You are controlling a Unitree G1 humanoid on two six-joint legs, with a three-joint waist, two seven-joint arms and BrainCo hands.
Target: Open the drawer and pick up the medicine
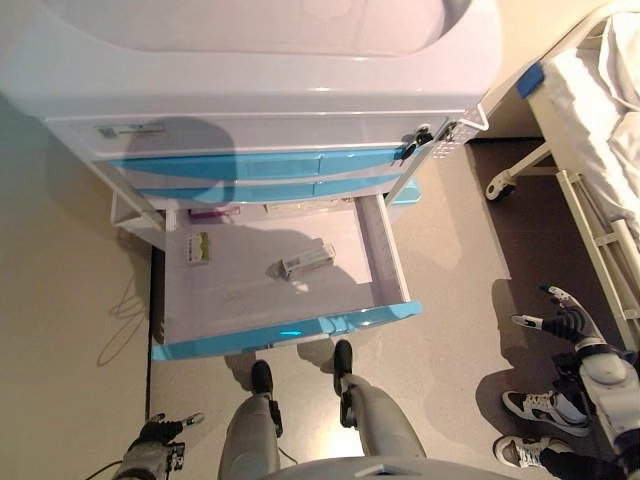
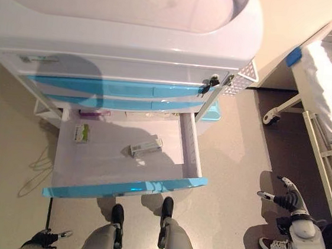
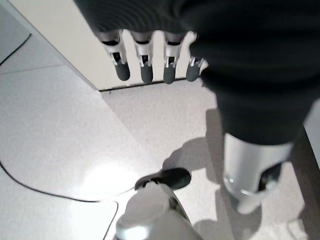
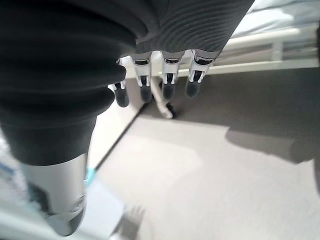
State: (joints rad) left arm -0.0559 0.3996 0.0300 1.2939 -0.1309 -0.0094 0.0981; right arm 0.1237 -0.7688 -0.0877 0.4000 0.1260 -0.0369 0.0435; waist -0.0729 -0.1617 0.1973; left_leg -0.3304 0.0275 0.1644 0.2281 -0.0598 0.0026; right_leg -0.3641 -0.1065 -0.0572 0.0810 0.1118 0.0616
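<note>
The bottom drawer [image 1: 385, 255] of a white and blue cart stands pulled out, its blue front [image 1: 290, 331] toward me. Inside lies a grey-white medicine box [image 1: 306, 262] near the middle, a small green-yellow packet [image 1: 199, 248] at the left, and a purple item [image 1: 212, 213] at the back. My left hand [image 1: 160, 435] hangs low at the lower left, open and empty, well short of the drawer. My right hand [image 1: 563, 318] hangs at the far right, open and empty, fingers relaxed. Its fingers show over the floor in the right wrist view [image 4: 167, 82].
Two shut blue drawers [image 1: 260, 168] sit above the open one. A hospital bed [image 1: 600, 120] with a wheeled frame stands at the right. A person's sneakers [image 1: 535, 408] show at the lower right. A thin cable [image 1: 125, 315] lies on the floor at the left.
</note>
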